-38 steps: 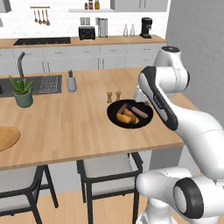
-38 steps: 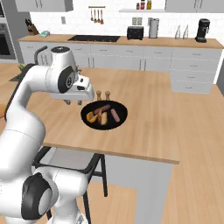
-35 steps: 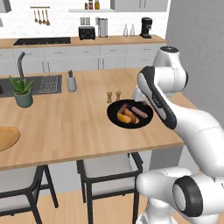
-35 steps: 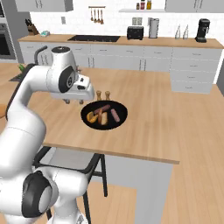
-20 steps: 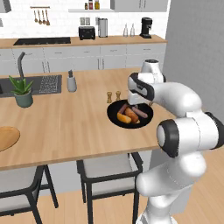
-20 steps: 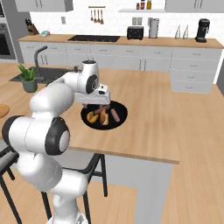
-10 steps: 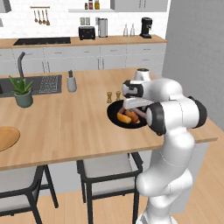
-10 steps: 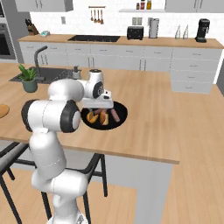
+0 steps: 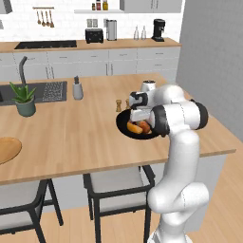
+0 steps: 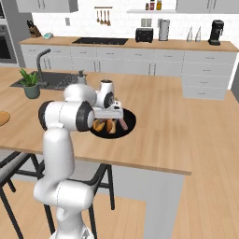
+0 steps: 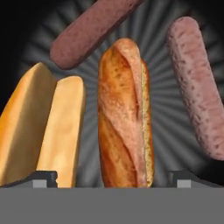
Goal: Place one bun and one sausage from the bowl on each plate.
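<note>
Four pieces of food lie in the black bowl (image 11: 175, 87), and the gripper (image 11: 113, 179) hangs straight above them with its jaws spread wide, gripping nothing. In the hand view the two dark fingertips (image 11: 41, 178) stand either side of the crusty brown bun (image 11: 124, 113), which lies lengthwise in the gap between them without touching either. The split pale bun (image 11: 43, 127) sits just beside the brown bun, under one fingertip, with only a thin strip of bowl floor between the two. On the brown bun's other side the pink sausage (image 11: 199, 87) lies well apart from it, leaving a broad band of bare ribbed floor. The dark red sausage (image 11: 89, 33) lies crosswise beyond the far ends of both buns, close to the tip of the brown one. From the left base view the bowl (image 9: 124, 130) rests on the wooden island counter (image 9: 71, 133), set back from the counter's near edge, with open wood stretching from the bowl towards the potted plant (image 9: 24, 98). Small pepper shakers (image 9: 118, 105) stand just behind the bowl's rim, and the arm's hand (image 9: 138, 107) covers much of the bowl. In the right base view the bowl (image 10: 126, 126) has wide free counter on the side away from the arm.
</note>
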Controlling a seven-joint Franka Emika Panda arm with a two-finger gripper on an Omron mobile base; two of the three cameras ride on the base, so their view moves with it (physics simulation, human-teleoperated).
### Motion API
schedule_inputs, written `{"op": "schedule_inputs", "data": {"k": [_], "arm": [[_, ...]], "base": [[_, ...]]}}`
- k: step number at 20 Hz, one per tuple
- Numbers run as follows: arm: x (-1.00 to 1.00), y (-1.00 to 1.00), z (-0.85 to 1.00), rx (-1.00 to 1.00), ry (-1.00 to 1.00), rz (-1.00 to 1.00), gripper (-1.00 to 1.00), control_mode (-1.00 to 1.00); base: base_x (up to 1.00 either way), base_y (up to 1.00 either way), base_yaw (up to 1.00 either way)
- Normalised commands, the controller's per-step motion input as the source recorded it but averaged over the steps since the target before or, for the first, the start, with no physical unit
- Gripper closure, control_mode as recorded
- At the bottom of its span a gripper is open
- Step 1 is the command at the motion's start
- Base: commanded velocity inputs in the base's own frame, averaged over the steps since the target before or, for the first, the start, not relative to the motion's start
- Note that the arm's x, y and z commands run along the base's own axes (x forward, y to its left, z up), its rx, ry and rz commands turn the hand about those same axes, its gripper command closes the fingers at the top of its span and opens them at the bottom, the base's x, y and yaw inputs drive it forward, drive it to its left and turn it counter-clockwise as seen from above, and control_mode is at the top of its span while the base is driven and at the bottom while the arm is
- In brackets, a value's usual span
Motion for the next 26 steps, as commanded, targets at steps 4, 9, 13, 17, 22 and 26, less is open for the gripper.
{"op": "schedule_inputs", "data": {"k": [4, 9, 13, 17, 22, 26], "arm": [[0.33, -0.01, -0.46, 0.0, 0.1, 0.0, -1.0, -1.0], [0.0, 0.0, -0.42, 0.0, 0.1, 0.0, -1.0, -1.0], [0.0, 0.0, -0.17, 0.0, 0.0, 0.0, 1.0, -1.0], [0.0, 0.01, -0.04, 0.0, 0.0, 0.0, 1.0, -1.0], [-0.04, 0.26, 0.25, -0.02, 0.03, -0.03, 1.0, -1.0], [-0.59, 0.39, 0.99, -0.08, -0.08, -0.06, 1.0, -1.0]], "base": [[0.0, 0.0, 0.0], [0.0, 0.0, 0.0], [0.0, 0.0, 0.0], [0.0, 0.0, 0.0], [0.0, 0.0, 0.0], [0.0, 0.0, 0.0]]}}
